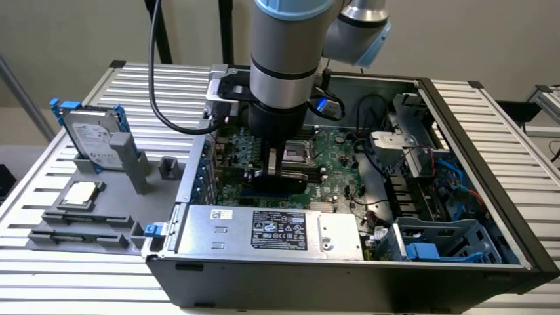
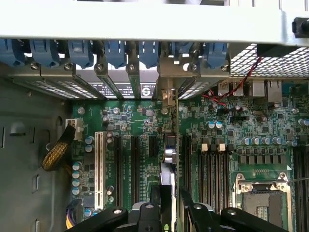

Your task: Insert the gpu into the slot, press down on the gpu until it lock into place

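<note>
Straddling the card, is it, or clamping it?
— Straddling, as far as I can see; the gripper [image 2: 168, 194] has its jaws part open, one finger on each side of the gpu [image 2: 167, 170]; whether the pads touch it I cannot tell

Where does the gpu stand?
— On edge, upright on the motherboard [image 2: 145, 121], among the black slots [image 2: 135, 164], one end at the case's rear wall under the row of blue latches [image 2: 116, 50]; in the exterior view a sliver of the blue slot [image 1: 265, 195] shows at its foot

And around it?
— An open computer case [image 1: 350, 279] lying on its side, with the silver power-supply box [image 1: 271, 230] along its near wall; the case sits on a slatted metal table [image 1: 79, 282]; to the exterior view's left a grey holder [image 1: 105, 216] carries a hard drive [image 1: 92, 134]; a plain pale wall [image 1: 70, 33] lies behind

The arm?
— The arm [image 1: 284, 52] drops straight down from above into the case, wrist vertical, gripper pointing at the board
</note>
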Tool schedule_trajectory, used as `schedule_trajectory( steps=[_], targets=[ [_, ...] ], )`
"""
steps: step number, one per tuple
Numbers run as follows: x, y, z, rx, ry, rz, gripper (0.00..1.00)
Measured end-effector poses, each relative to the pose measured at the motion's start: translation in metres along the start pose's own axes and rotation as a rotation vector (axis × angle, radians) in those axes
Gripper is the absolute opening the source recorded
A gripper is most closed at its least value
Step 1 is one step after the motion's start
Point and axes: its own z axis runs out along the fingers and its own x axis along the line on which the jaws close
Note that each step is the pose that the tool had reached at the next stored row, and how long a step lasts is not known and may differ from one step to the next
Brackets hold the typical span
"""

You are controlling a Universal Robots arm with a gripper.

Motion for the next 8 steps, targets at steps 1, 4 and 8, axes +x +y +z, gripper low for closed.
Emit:
schedule_trajectory(
  steps=[1, 4, 8],
  targets=[
    [-0.0001, 0.0000, -0.0005, -0.0001, 0.0002, -0.001, 0.26],
    [-0.0005, 0.0000, -0.0024, -0.0001, 0.0001, -0.002, 0.26],
    [-0.0011, 0.0002, -0.0023, -0.0003, 0.0002, -0.003, 0.26]
  ],
)
